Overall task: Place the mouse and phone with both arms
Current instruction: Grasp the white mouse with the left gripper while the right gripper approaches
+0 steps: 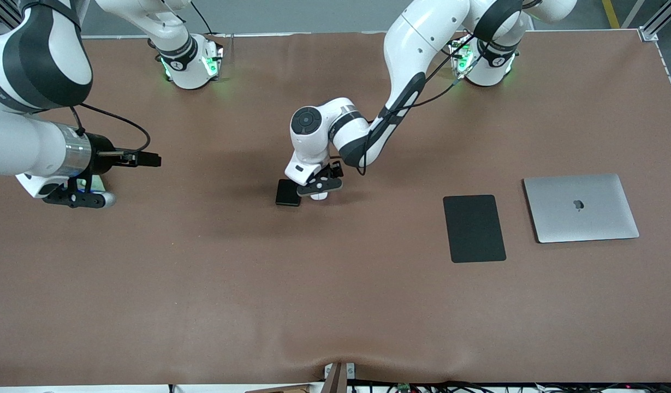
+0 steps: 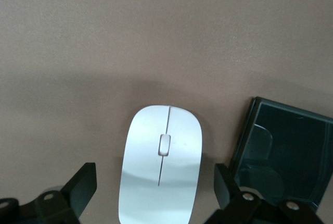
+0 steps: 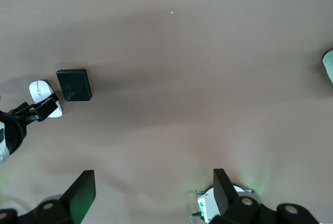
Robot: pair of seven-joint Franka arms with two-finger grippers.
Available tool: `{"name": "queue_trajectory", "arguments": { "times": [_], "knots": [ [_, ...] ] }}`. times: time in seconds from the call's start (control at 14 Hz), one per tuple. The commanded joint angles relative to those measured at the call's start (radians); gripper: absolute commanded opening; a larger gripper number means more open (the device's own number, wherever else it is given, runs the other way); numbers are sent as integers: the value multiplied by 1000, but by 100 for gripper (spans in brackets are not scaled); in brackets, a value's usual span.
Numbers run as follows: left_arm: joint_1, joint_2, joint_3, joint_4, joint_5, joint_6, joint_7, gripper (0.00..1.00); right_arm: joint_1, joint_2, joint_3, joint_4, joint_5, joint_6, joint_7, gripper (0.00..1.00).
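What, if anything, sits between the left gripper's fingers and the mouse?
Nothing visible. The left gripper is open, one of its fingers on each side of the mouse. The phone lies close beside the mouse, outside the fingers.

Lying flat on the brown worktop (image 1: 204, 284), toward the left arm's end: a black mouse pad (image 1: 474, 228) and, just beside it but apart, a closed silver laptop (image 1: 581, 207), lid up with logo showing. Sitting slightly farther from the front camera than the pad, the laptop. Trailing along the worktop's near edge: cables (image 1: 422, 386) and a small bracket (image 1: 338, 376).
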Motion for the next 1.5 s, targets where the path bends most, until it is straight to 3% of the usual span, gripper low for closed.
{"name": "queue_trajectory", "arguments": {
  "times": [0.0, 0.79, 0.86, 0.93, 1.07, 1.43],
  "knots": [
    [-17, 25, 8, 26, 27, 22, -46, 100, 40, 18, -5, -4, 16, 4, 44, 100],
    [-42, 43, 34, 24, 79, 22, -46, 100, 99, 75, -3, -33, 19, 99, 90, 100],
    [-43, 43, 34, 21, 93, 22, -47, 91, 103, 77, -3, -47, 19, 122, 120, 100],
    [-43, 43, 34, 21, 93, 22, -49, 66, 114, 77, -2, -58, 21, 139, 142, 100],
    [-43, 43, 34, 21, 90, 21, -49, 36, 129, 77, -3, -66, 33, 151, 148, 100],
    [-32, 13, 34, 22, 88, 12, -47, 35, 145, 73, -3, -107, 38, 189, 154, 100]
  ]
}}
